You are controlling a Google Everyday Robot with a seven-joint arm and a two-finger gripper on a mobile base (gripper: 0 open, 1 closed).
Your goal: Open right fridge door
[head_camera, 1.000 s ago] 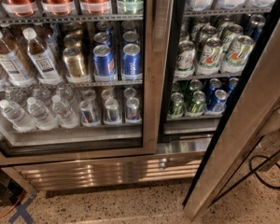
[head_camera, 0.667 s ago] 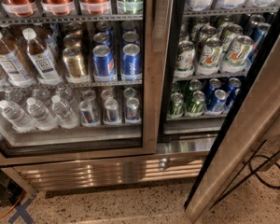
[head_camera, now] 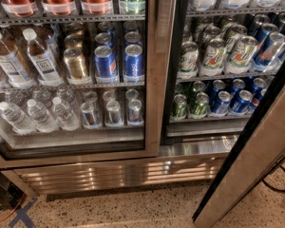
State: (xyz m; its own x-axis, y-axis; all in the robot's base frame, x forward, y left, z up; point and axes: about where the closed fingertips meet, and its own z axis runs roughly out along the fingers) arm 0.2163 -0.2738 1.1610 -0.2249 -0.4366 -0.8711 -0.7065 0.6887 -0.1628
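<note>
Item: right fridge door, glass in brushed-steel frame (head_camera: 262, 158), swung outward, so you see green-white cans (head_camera: 213, 56) unscreened. Gripper: outside view; its state you cannot tell.

The right door (head_camera: 256, 160) swings wider: its dark inner edge now sits farther right, and its bottom corner shifts slightly right too, uncovering more blue cans (head_camera: 270, 46) on the shelves. The gripper is out of view.

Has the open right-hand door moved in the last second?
Yes, slightly: the right fridge door has swung wider, its dark edge drifting right and uncovering more of the blue cans. The gripper is out of view.
</note>
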